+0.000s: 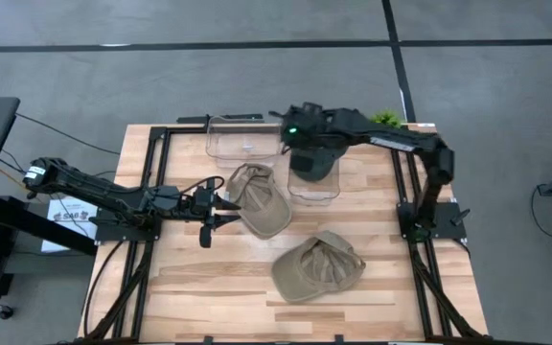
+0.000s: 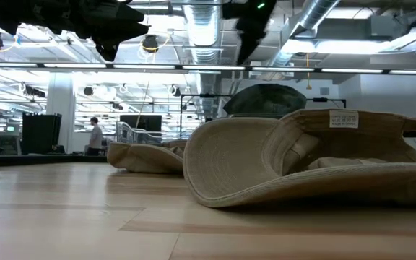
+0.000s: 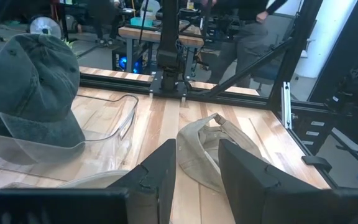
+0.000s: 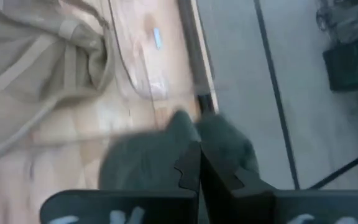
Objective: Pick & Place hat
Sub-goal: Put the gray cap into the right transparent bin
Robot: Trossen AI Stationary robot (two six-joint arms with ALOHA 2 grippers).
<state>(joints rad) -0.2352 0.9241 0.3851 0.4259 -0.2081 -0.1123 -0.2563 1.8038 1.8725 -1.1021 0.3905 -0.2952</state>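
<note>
- Tan hat (image 2: 302, 155) fills the low view, resting on our bench (image 2: 63, 217).
- High view: our right tool (image 1: 307, 134) is shut and empty above the dark hat (image 1: 314, 163), which rests in a clear bin (image 1: 312, 184).
- Left wrist view: left tool (image 3: 197, 168) released, near another tan hat (image 3: 213, 149).

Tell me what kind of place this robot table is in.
Probably a big open lab or industrial workspace. The low view shows bare ceiling ducts and strip lights, with monitors and a person beyond the table. From above, the floor is plain grey with dark lines.
</note>
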